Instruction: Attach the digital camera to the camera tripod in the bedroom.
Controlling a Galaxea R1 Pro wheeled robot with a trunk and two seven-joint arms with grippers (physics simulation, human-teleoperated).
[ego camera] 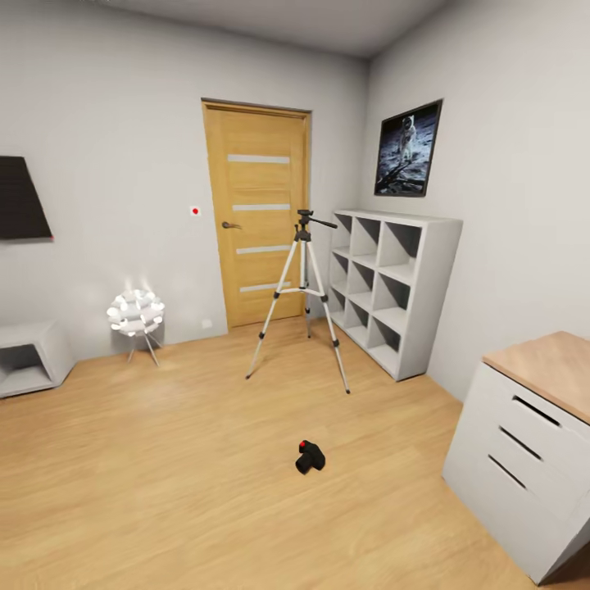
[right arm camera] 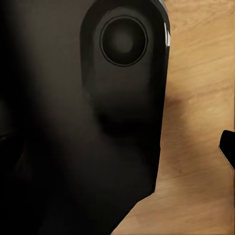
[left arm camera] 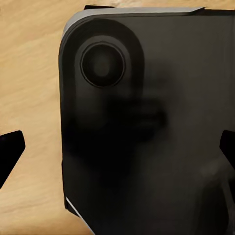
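Near the centre of the head view, low on the light wood floor (ego camera: 164,459), lay the digital camera (ego camera: 310,457), a small black body with a red button on top, resting alone on the planks. Above it in the frame, in front of the oak door (ego camera: 258,213), stood the camera tripod (ego camera: 302,299), upright on three spread silver legs, its black head and pan handle at the top. The camera and tripod were well apart, with bare floor between them. Just right of the tripod, a white cube shelf (ego camera: 393,287) stood against the right wall, and an astronaut picture (ego camera: 407,149) hung above it. At the left of the frame a white ball-shaped lamp (ego camera: 136,313) glowed on thin legs near the grey wall, with a low white unit (ego camera: 33,356) at the far left edge. A white drawer cabinet (ego camera: 524,459) with a wooden top filled the lower right corner.

From the left wrist view, a dark rounded part of the robot's body (left arm camera: 147,127) blocked most of the frame, with wood floor at the left. Black fingertips (left arm camera: 10,149) showed at both side edges, set wide apart, so the left gripper stood open.

From the right wrist view, a similar dark body part (right arm camera: 83,122) covered the left and centre, floor showing at the right. One black fingertip (right arm camera: 227,152) showed at the right edge; whether the right gripper was open or closed I could not tell.
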